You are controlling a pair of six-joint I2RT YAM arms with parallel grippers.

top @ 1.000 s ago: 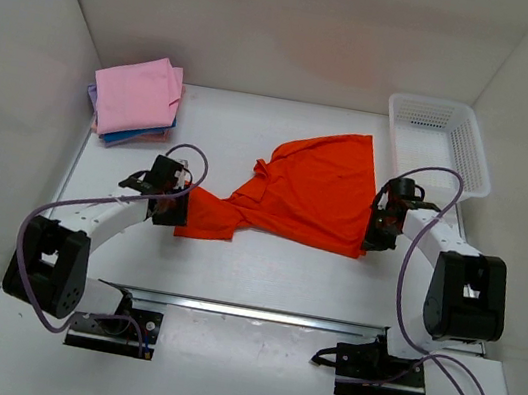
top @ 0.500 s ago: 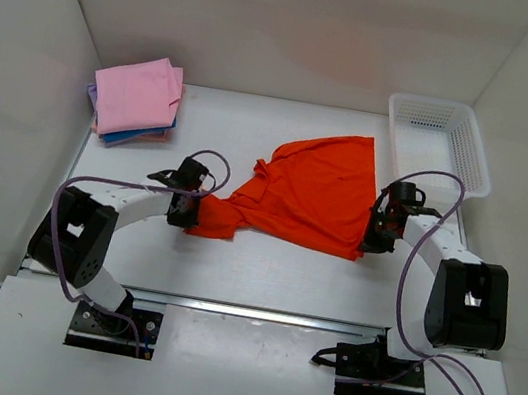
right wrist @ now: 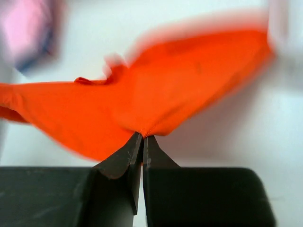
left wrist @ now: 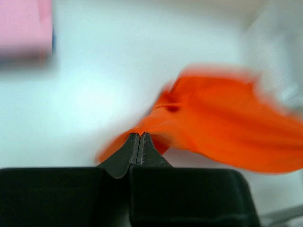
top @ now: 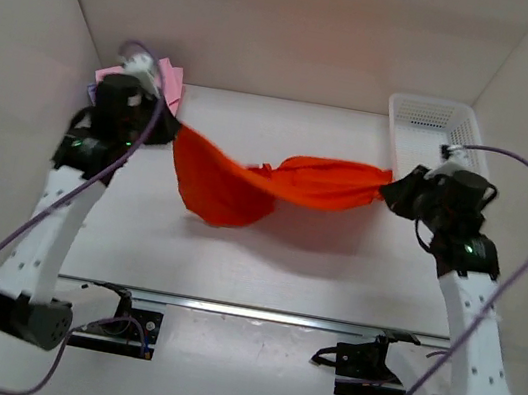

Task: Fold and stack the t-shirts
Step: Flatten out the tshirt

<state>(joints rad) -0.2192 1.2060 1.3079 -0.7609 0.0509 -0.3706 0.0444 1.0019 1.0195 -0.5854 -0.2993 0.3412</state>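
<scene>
Left arm (top: 55,223): extended upward, at far left.
Left end effector (left wrist: 140,137): jaws pinched on shirt (top: 229,192).
Right arm (top: 476,306): extended upward, at right.
Right end effector (right wrist: 143,138): pinching shirt.

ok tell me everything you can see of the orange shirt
The orange shirt is bright, thin, soft cloth, unfolded and bunched. It hangs like a hammock between the left gripper and right gripper, each shut on a pinch of its edge. The span sags, with a deeper pouch drooping near the left end. Its shadow falls on the table below, so it seems to hang clear. A collar-like opening shows mid-span. Both wrist views are blurred.
</scene>
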